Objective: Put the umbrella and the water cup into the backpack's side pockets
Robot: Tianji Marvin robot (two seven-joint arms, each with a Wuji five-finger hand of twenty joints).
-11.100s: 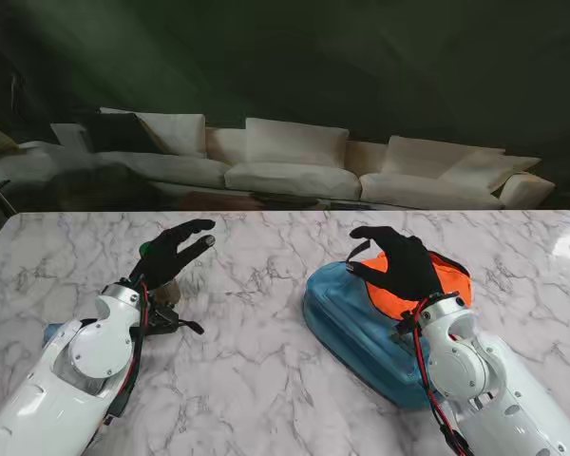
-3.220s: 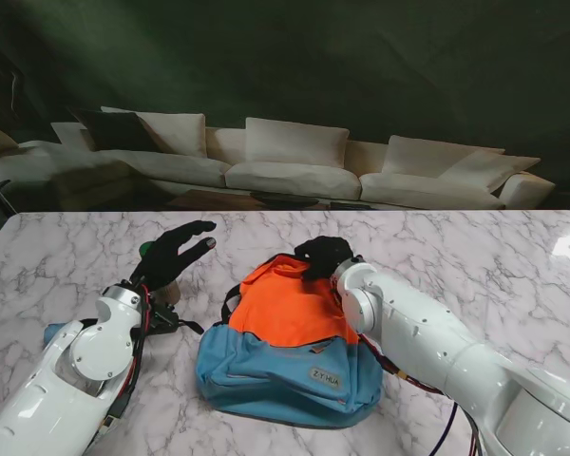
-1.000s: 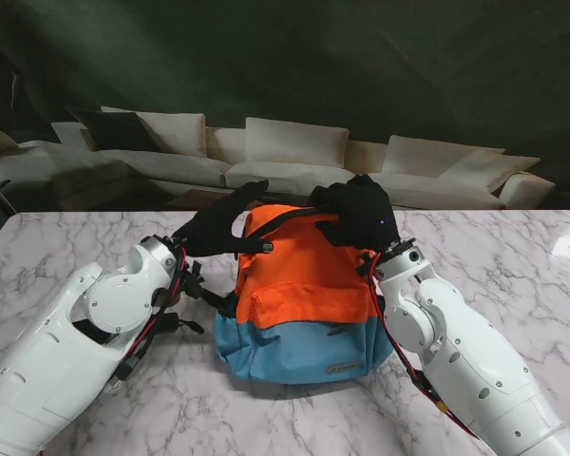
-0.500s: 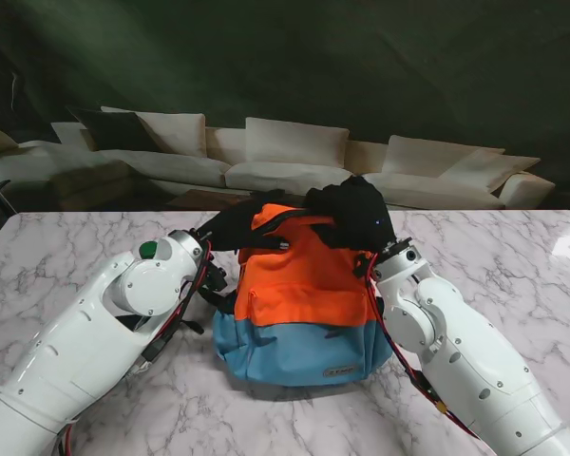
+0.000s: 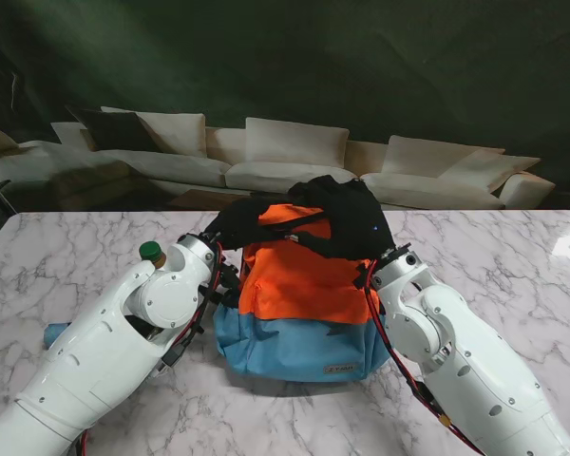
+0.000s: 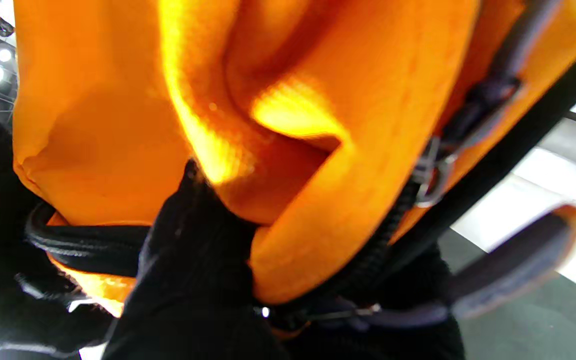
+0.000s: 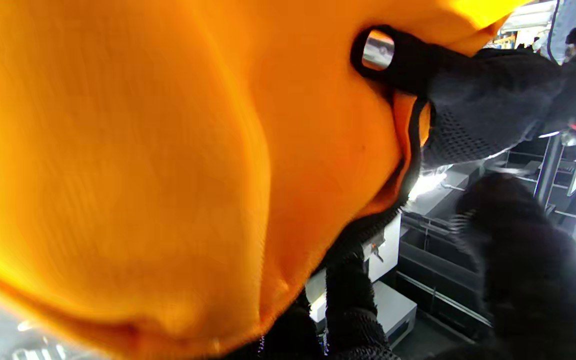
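The backpack point(image 5: 299, 285) stands upright mid-table, orange over a blue base, its front towards me. My left hand point(image 5: 239, 223) grips its top left corner and my right hand point(image 5: 353, 217) grips its top right, the left shut on the fabric, the right partly open. In the left wrist view orange cloth point(image 6: 318, 100) fills the picture with a black fingertip point(image 6: 193, 250) pressed into it beside a zipper. The right wrist view shows the same orange cloth point(image 7: 143, 150) and dark fingers point(image 7: 353, 295). A green-capped cup point(image 5: 151, 252) peeks out behind my left forearm. A blue end, maybe the umbrella point(image 5: 55, 332), lies under that arm.
The marble table point(image 5: 513, 266) stretches bare to the right of the backpack. A white sofa point(image 5: 294, 161) stands beyond the far edge. My left forearm covers most of the table's left side.
The backpack was lying flat at the right, then was dragged to the middle and stood upright. My left hand came over from the cup and closed on the backpack's top.
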